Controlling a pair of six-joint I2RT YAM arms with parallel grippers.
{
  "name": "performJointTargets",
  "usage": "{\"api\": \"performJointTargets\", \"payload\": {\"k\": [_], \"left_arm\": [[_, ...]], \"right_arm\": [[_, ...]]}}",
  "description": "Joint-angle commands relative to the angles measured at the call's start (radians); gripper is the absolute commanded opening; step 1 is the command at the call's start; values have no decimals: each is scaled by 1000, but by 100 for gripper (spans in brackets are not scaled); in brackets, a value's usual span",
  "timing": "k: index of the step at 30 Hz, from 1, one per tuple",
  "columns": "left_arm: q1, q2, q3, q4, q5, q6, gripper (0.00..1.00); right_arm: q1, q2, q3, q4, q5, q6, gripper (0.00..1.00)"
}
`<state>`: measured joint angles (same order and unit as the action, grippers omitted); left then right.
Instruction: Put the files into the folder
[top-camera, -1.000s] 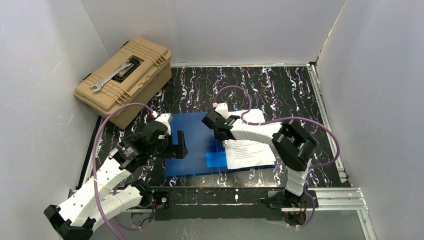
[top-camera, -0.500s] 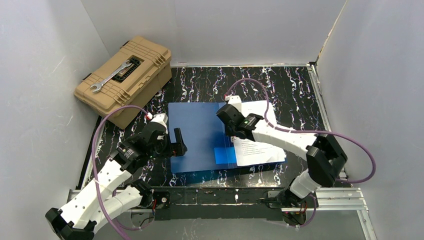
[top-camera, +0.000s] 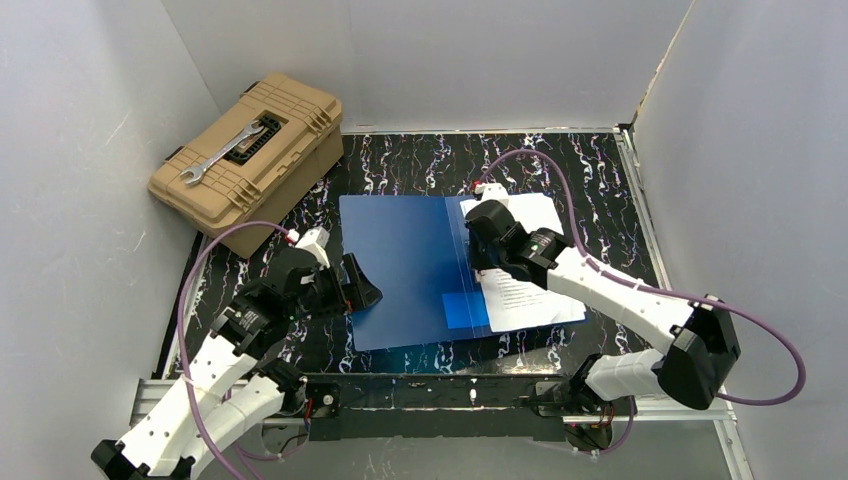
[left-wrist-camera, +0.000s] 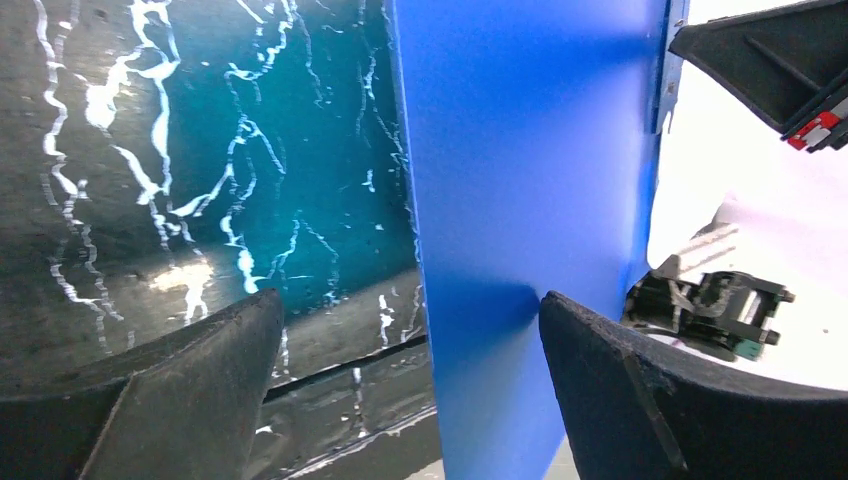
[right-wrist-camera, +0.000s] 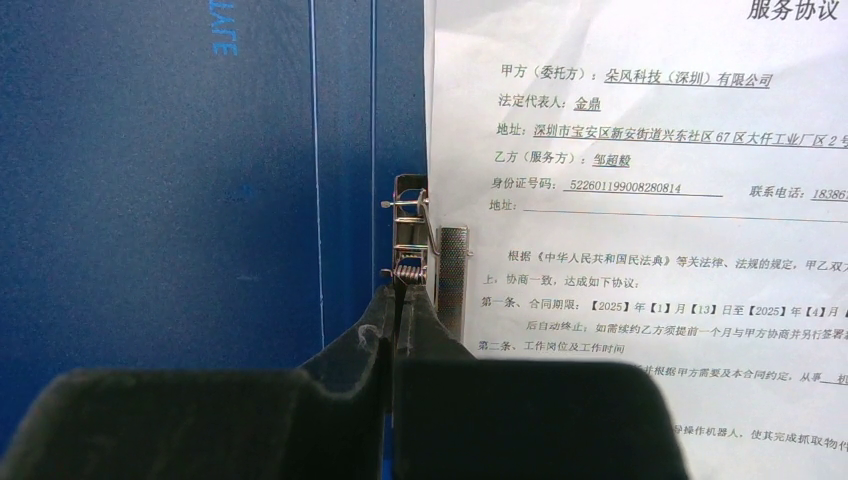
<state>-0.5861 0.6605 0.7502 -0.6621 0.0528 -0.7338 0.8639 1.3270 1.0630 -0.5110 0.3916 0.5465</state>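
Observation:
The blue folder (top-camera: 400, 260) hangs open above the black marbled table, and the files (top-camera: 530, 290), white printed sheets, rest on its right half. My right gripper (top-camera: 480, 262) is over the spine. In the right wrist view it (right-wrist-camera: 395, 290) is shut on the folder's metal spring clip (right-wrist-camera: 410, 235), beside the files (right-wrist-camera: 640, 250). My left gripper (top-camera: 362, 290) is at the folder's left edge. In the left wrist view it (left-wrist-camera: 408, 300) is open, and the blue cover (left-wrist-camera: 520, 150) stands between its fingers, against the right finger (left-wrist-camera: 600, 360).
A tan toolbox (top-camera: 250, 160) with a wrench (top-camera: 225, 152) on its lid sits at the back left. Grey walls close in three sides. A lighter blue square (top-camera: 465, 310) shows near the folder's front edge. Purple cables loop over both arms.
My right gripper has moved up and to the right, and the folder with the files rose along with it. My left gripper barely moved and stayed open.

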Motion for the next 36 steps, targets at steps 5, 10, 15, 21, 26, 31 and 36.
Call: {"api": "performJointTargets", "payload": {"k": [5, 10, 15, 21, 26, 31, 36], "left_arm": [[31, -65, -74, 116, 212, -113, 85], [32, -100, -60, 76, 219, -124, 57], [32, -120, -20, 7, 208, -117, 11], [32, -137, 51, -118, 134, -83, 0], [32, -138, 108, -205, 95, -57, 0], [32, -131, 114, -237, 93, -47, 0], [32, -120, 139, -283, 56, -26, 0]], "right_arm": [[-5, -96, -26, -2, -51, 5, 1], [-6, -111, -52, 3, -62, 23, 1], [-6, -97, -81, 28, -99, 43, 1], [5, -36, -99, 86, -152, 70, 1], [39, 33, -69, 108, -163, 81, 1], [71, 80, -40, 146, -174, 101, 7], [83, 118, -16, 154, -169, 108, 44]]}}
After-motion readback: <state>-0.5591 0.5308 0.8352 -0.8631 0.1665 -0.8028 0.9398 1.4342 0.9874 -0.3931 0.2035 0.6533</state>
